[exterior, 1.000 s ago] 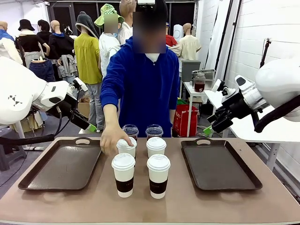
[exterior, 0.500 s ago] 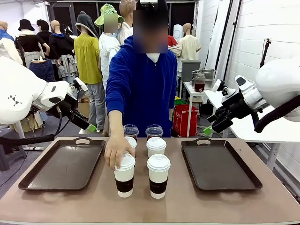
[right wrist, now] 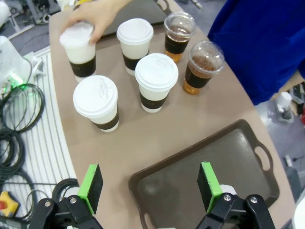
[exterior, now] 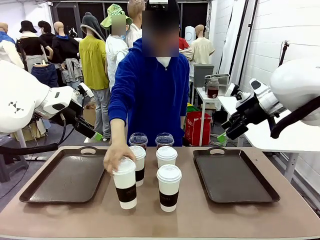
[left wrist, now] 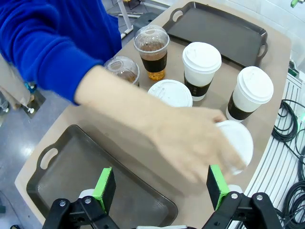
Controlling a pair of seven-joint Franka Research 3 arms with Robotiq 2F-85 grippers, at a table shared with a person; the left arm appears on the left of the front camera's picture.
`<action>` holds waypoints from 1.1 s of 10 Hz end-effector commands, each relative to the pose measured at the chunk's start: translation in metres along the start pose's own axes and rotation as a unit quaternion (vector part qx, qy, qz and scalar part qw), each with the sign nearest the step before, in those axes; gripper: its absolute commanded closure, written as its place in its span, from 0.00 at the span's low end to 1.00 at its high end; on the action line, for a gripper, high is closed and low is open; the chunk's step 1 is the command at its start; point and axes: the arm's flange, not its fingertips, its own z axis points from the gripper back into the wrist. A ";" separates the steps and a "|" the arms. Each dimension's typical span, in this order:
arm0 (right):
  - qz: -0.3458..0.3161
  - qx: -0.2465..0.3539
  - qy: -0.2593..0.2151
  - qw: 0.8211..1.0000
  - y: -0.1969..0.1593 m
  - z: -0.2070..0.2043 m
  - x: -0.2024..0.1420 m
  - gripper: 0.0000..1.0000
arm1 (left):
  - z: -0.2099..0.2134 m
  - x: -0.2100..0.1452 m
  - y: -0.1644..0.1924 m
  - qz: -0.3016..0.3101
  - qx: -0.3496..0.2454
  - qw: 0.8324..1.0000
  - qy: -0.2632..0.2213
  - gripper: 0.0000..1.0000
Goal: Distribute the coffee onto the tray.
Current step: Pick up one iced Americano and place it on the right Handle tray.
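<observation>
Now: a person's hand (exterior: 116,159) grips one paper cup (exterior: 125,184) by its lid, beside the left tray (exterior: 60,180).
Other cups (exterior: 169,187): upright, clustered on the counter (exterior: 200,219), none on a tray.
Left tool (left wrist: 159,180): wide open, empty, nearer that cup.
Right tool (right wrist: 150,183): wide open, empty.

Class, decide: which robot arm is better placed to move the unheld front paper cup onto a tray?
Right, probably. The front paper cup stands nearer the right tray, the right gripper is open, and the person's hand lies before the left gripper.
</observation>
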 end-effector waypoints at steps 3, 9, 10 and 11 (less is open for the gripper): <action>0.059 0.040 0.025 0.997 -0.058 -0.011 0.020 0.00 | 0.000 -0.001 0.001 0.001 -0.001 1.000 -0.001 0.00; 0.110 0.098 -0.002 0.989 -0.127 -0.079 0.016 0.00 | 0.000 -0.001 0.001 0.001 -0.001 1.000 -0.001 0.00; 0.119 0.110 -0.015 0.987 -0.132 -0.088 0.011 0.00 | 0.000 -0.001 0.001 0.001 -0.001 1.000 -0.001 0.00; 0.124 0.125 -0.023 0.984 -0.137 -0.097 0.006 0.00 | 0.000 -0.001 0.001 0.001 -0.001 1.000 -0.001 0.00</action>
